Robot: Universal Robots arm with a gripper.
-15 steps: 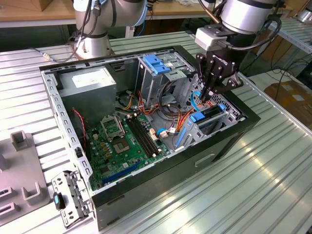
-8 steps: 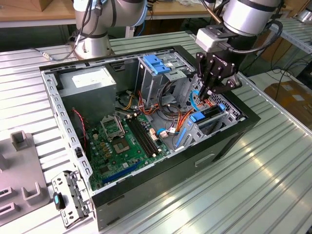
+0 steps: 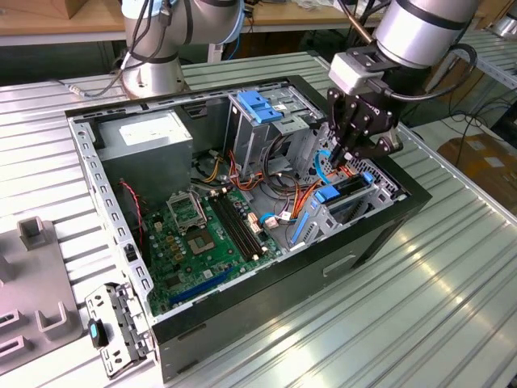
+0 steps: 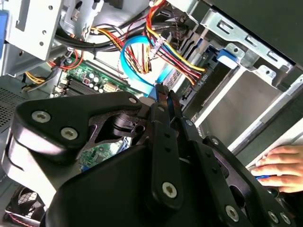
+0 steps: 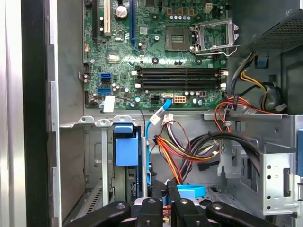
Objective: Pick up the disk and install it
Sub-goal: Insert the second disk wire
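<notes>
You have the open computer case [image 3: 105, 174] lying on the slatted table [image 3: 452, 299], motherboard [image 3: 202, 242] facing up. Inside the case, at the corner farthest from the grey power-supply box [image 3: 145, 139], the disk [image 3: 349, 191] sits in its bay (blue rail end showing). The gripper [image 3: 343, 153] hangs just above it, fingers drawn nearly together, with a blue cable between them.

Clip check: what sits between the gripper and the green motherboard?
A tangle of cables, orange, yellow and black, plus one blue cable, crosses between the gripper and the motherboard in the first wrist view.
</notes>
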